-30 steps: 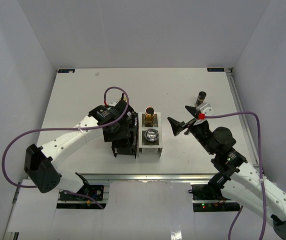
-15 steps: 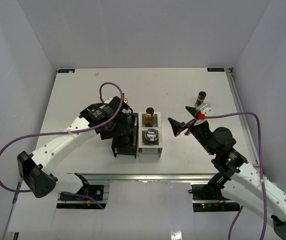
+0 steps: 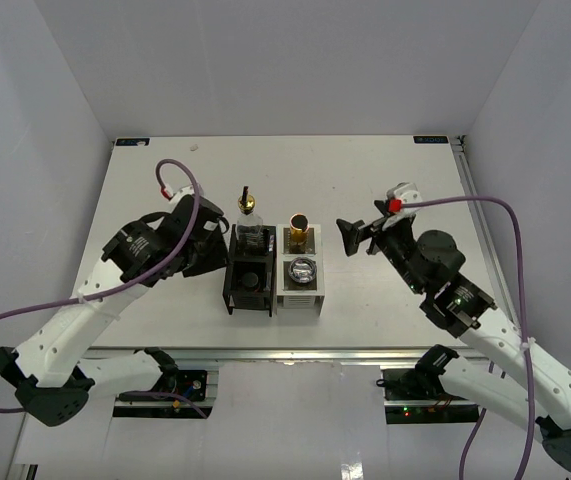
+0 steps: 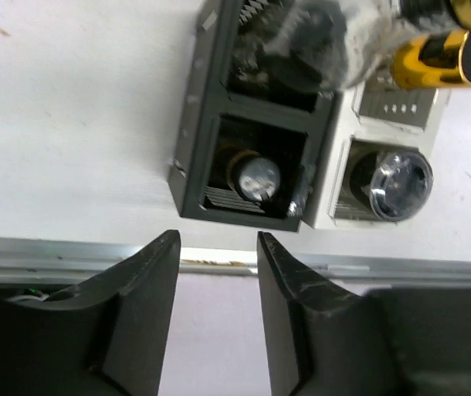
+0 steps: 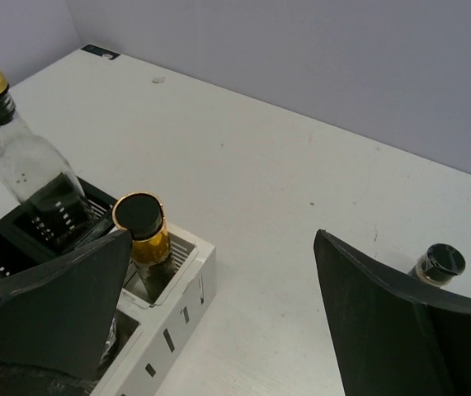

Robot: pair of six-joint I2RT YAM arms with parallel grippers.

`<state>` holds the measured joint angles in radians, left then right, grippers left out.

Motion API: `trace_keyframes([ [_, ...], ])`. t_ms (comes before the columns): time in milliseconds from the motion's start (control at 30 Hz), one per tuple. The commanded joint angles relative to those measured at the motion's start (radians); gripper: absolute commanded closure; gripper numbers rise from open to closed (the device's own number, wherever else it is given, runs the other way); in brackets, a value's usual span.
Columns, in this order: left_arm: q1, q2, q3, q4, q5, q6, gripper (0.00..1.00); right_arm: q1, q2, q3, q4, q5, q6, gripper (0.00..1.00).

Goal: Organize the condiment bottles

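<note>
Top view: four bottles stand upright in the rack (image 3: pixel 302 298). The glass bottle (image 3: pixel 249 225) and gold bottle (image 3: pixel 298 228) are in the far cells, the dark jar (image 3: pixel 248 281) and lidded jar (image 3: pixel 303 269) in the near ones. The left end effector (image 3: pixel 210 250) sits just beside the rack at its 9 o'clock. The right end effector (image 3: pixel 373 222) is near the rack's 3 o'clock. A fifth bottle does not show here (probably hidden under the right arm).

Left wrist view: the fingers (image 4: pixel 148 285) stand moderately apart with nothing between them. The rack lies at 12 o'clock, its cells all filled.

Right wrist view: the right end effector (image 5: pixel 220 239) is spread wide and empty. A loose jar (image 5: pixel 440 264) stands on the bare surface (image 5: pixel 301 157) at about 4 o'clock, well apart from the rack and partly behind the finger on that side. Its long axis is vertical, lid up. The coming move seems to turn on this offset. The jar lies outside the open gap, not between the fingers, so the right arm (clearly the nearer one) would have to swing toward 4 o'clock to straddle it.
</note>
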<state>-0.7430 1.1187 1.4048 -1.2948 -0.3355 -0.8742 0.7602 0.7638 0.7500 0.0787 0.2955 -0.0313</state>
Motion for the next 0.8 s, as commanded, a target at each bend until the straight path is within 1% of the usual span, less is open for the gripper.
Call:
trace_keyframes([
  [0, 0.067, -0.007, 0.025, 0.005, -0.059, 0.059, 0.65, -0.02, 0.144, 0.156, -0.17, 0.074, 0.076, 0.02],
  [33, 0.107, 0.001, 0.016, 0.048, -0.044, 0.079, 0.77, -0.033, 0.155, 0.165, -0.176, 0.058, 0.09, 0.02],
  [100, 0.163, 0.013, -0.02, 0.091, 0.025, 0.127, 0.89, -0.047, 0.171, 0.166, -0.16, 0.033, 0.123, 0.02],
  [167, 0.254, 0.023, -0.09, 0.176, 0.081, 0.179, 0.99, -0.061, 0.179, 0.16, -0.129, 0.023, 0.143, 0.02],
  [233, 0.306, 0.029, -0.154, 0.234, 0.134, 0.207, 1.0, -0.092, 0.203, 0.178, -0.134, 0.025, 0.152, 0.02],
  [300, 0.338, 0.028, -0.216, 0.295, 0.168, 0.218, 1.0, -0.15, 0.234, 0.227, -0.154, 0.007, 0.151, 0.02],
  [500, 0.347, -0.021, -0.425, 0.413, 0.224, 0.201, 1.0, -0.356, 0.334, 0.344, -0.221, -0.09, 0.142, 0.02],
  [600, 0.347, -0.037, -0.499, 0.479, 0.271, 0.182, 1.0, -0.446, 0.381, 0.371, -0.232, -0.122, 0.159, 0.02],
  [667, 0.347, -0.039, -0.534, 0.505, 0.282, 0.175, 1.0, -0.522, 0.404, 0.372, -0.222, -0.174, 0.18, 0.02],
  [767, 0.347, -0.04, -0.578, 0.563, 0.312, 0.176, 1.0, -0.583, 0.451, 0.385, -0.221, -0.235, 0.194, 0.02],
])
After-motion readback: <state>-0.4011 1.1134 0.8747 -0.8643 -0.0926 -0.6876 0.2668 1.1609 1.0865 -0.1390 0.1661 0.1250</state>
